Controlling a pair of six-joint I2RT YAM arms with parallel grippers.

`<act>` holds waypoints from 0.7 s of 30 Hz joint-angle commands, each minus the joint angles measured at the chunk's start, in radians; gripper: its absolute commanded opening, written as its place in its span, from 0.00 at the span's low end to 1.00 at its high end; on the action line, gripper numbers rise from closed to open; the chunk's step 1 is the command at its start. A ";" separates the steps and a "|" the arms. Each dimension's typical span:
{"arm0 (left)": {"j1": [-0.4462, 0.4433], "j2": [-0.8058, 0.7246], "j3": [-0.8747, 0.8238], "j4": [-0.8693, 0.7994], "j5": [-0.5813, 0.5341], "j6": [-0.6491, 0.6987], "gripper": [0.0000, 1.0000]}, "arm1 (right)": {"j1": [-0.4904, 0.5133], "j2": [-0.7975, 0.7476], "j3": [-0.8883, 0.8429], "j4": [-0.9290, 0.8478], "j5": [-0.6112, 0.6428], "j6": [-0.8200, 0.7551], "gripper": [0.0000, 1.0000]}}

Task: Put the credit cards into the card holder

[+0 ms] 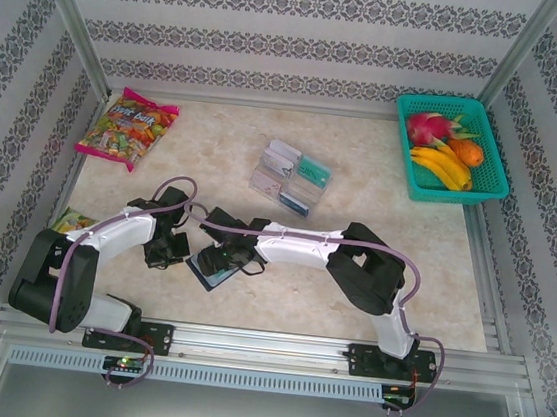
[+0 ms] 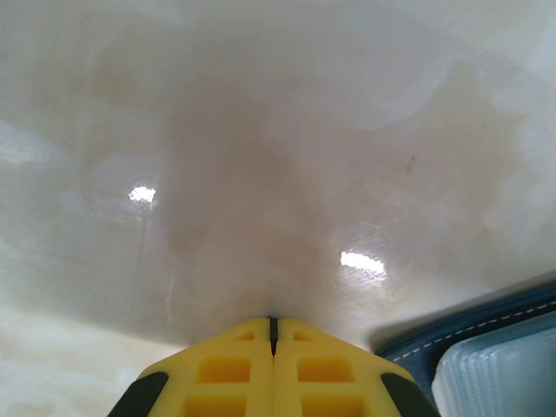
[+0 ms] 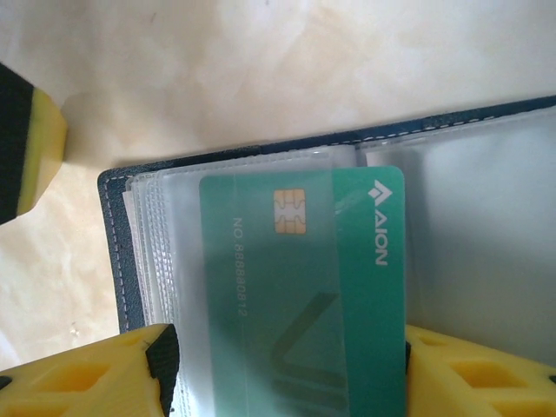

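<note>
I see my left claw [image 2: 273,334] closed on nothing, with the holder [image 2: 469,334] at its four o'clock. My right claw [image 3: 287,382] stands open astride the green card [image 3: 347,261], which is partly inside a sleeve.

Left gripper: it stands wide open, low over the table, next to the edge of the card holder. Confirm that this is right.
One thing is wrong: the left gripper is shut, not wide open. The left wrist view shows its yellow fingers pressed together along a thin seam. The rest holds: it is low over the table, next to the edge of the card holder.
</note>
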 commanded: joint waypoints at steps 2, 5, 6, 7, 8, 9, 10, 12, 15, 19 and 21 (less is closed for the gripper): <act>0.001 0.031 -0.037 0.091 0.065 -0.013 0.02 | 0.020 -0.053 -0.017 0.020 0.091 -0.042 0.64; 0.003 0.030 -0.034 0.092 0.066 -0.013 0.02 | 0.034 -0.061 -0.029 0.047 0.157 -0.074 0.64; 0.004 0.031 -0.034 0.094 0.068 -0.013 0.02 | 0.036 -0.058 -0.036 0.059 0.161 -0.085 0.63; 0.003 0.032 -0.036 0.095 0.070 -0.014 0.02 | 0.037 -0.055 -0.044 0.075 0.163 -0.094 0.63; 0.003 0.032 -0.035 0.098 0.072 -0.014 0.02 | 0.038 -0.052 -0.052 0.091 0.165 -0.103 0.62; 0.003 0.033 -0.033 0.099 0.074 -0.014 0.02 | 0.041 -0.044 -0.055 0.096 0.163 -0.108 0.62; 0.003 0.035 -0.035 0.098 0.074 -0.013 0.02 | 0.040 -0.037 -0.053 0.095 0.155 -0.109 0.62; 0.003 0.032 -0.038 0.095 0.075 -0.012 0.02 | 0.040 -0.025 -0.050 0.090 0.140 -0.105 0.62; 0.003 0.023 -0.046 0.102 0.084 -0.017 0.02 | 0.040 -0.028 -0.061 0.090 0.137 -0.092 0.62; 0.003 0.035 -0.051 0.123 0.105 -0.026 0.02 | 0.041 -0.034 -0.063 0.093 0.110 -0.104 0.61; 0.003 0.045 -0.052 0.136 0.119 -0.027 0.02 | 0.045 -0.034 -0.059 0.097 0.088 -0.105 0.61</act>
